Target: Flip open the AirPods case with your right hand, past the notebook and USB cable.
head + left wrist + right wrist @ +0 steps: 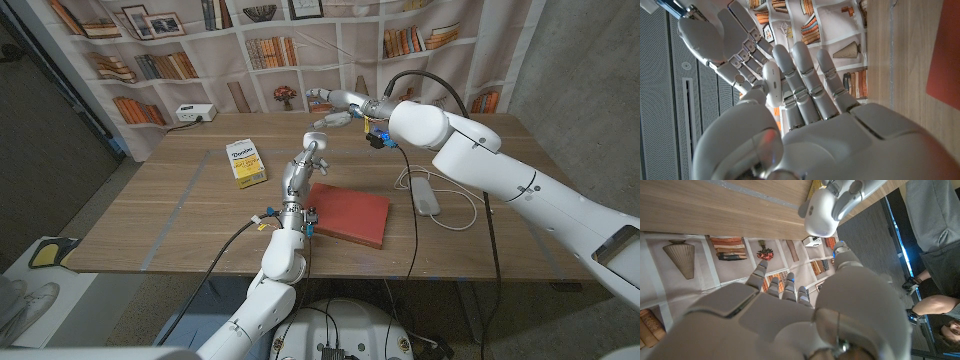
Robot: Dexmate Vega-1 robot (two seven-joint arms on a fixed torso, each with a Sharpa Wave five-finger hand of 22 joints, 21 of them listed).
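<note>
1. While the left hand [314,150] grips the case [772,82] aloft just beyond the notebook [349,214], the case's long axis runs along the fingers.
2. The right hand [335,108], released and spread, hovers farther beyond the notebook.
3. The cable [452,205] lies beside the notebook.

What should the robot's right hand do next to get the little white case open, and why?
Probably bring the right hand closer to the AirPods case, thumb toward the lid. The left hand holds the case up above the table, and its lid looks shut. The right hand is open and apart from the case, so it cannot flip anything yet.
</note>
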